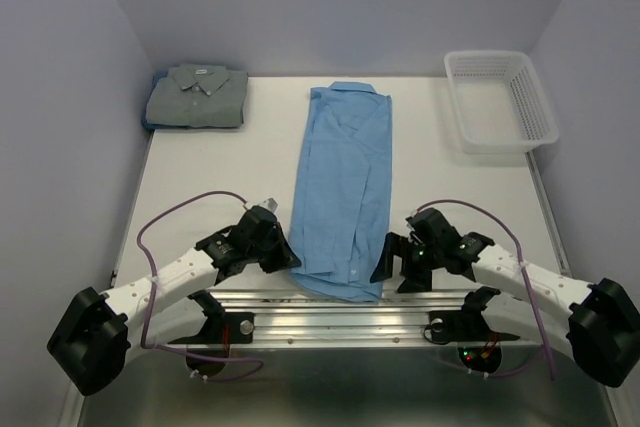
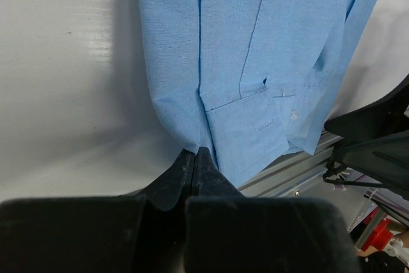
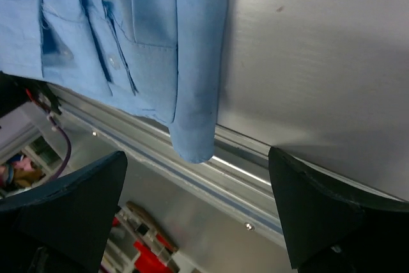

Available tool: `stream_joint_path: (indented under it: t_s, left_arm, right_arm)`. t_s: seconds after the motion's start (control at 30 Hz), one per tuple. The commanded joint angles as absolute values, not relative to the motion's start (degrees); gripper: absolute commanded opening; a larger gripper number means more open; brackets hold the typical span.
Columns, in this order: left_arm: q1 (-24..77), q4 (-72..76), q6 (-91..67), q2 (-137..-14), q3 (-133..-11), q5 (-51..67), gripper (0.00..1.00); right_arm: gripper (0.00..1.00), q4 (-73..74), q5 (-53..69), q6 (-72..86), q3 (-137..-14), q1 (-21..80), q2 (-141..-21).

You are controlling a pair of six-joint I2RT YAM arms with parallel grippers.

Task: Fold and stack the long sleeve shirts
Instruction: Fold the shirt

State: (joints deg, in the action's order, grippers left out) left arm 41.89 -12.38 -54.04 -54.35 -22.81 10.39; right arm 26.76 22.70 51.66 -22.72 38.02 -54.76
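Table [image 1: 200,182], white, carrying at least three shirts and a basket. Sky-blue shirt [image 1: 345,182] lies folded into a long strip down the centre, its near end overhanging onto the metal rail [image 1: 300,309]. Grey-green shirt [image 1: 197,97] rests folded at the far-left corner; white mesh basket [image 1: 500,144] stands far right. Left gripper [image 2: 195,155]: fingers pressed together, tips touching the blue hem's left corner; whether cloth lies between them cannot be told. Right gripper [image 1: 388,259]: fingers spread wide, just beside the hem's right corner.

Top view high behind — both wrist views close over blue shirt [image 2: 255,62]
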Motion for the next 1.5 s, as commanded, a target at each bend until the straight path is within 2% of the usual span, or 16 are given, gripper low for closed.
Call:
stream_joint_path:
  t_s: [0.0, 0.1, 0.2, 0.23, 0.27, 0.3, 0.43, 0.63, 0.9, 1.13, 1.33, 1.47]
  left_arm:
    - [41.7, -11.2, -52.8, -54.7, -22.7, 11.3, 0.0]
    - [41.7, -11.2, -52.8, -54.9, -23.2, 11.3, 0.0]
    - [41.7, -11.3, -53.0, -54.8, -23.6, 11.7, 0.0]
    - [41.7, -11.3, -53.0, -54.8, -23.8, 11.7, 0.0]
    - [41.7, -11.5, -53.2, -54.6, -24.0, 11.3, 0.0]
    - [41.7, -11.7, -53.1, -54.4, -24.1, 10.6, 0.0]
    - [41.7, -12.0, -53.3, -53.9, -27.1, 9.6, 0.0]
    - [39.9, -12.6, -49.2, -56.9, -36.3, 6.2, 0.0]
    - [29.1, -7.2, -41.1, -73.6, -54.4, 6.8, 0.0]
    - [23.9, -6.3, -36.0, -90.2, -73.1, 9.4, 0.0]
    - [22.9, -9.9, -31.3, -104.8, -87.2, 13.1, 0.0]
    - [22.3, -12.2, -30.8, -110.4, -92.6, 13.2, 0.0]
  right_arm:
    - [0.97, 20.5, 24.3, 53.5, -23.0, 40.7, -59.9]
    - [0.91, 16.5, 24.5, 53.5, -23.3, 42.0, -64.4]
    - [0.65, 13.5, 24.3, 53.8, -24.8, 43.6, -67.1]
    - [0.47, 12.8, 24.6, 53.5, -25.2, 43.6, -68.6]
    - [0.39, 12.4, 25.2, 53.5, -25.9, 44.1, -69.1]
    - [0.22, 11.6, 25.7, 53.6, -26.1, 44.1, -69.3]
    - [0.03, 15.5, 19.5, 51.9, -30.5, 44.1, -67.5]
    - [0.01, 22.3, 5.5, 45.2, -44.5, 43.5, -67.9]
    - [0.01, 23.6, -5.1, 35.3, -62.1, 35.3, -79.4]
    - [0.01, 22.1, -4.2, 30.7, -76.6, 28.3, -90.2]
    - [0.01, 20.8, -1.5, 29.6, -81.2, 24.2, -98.2]
    - [0.01, 19.1, 2.6, 30.7, -82.4, 21.8, -102.4]
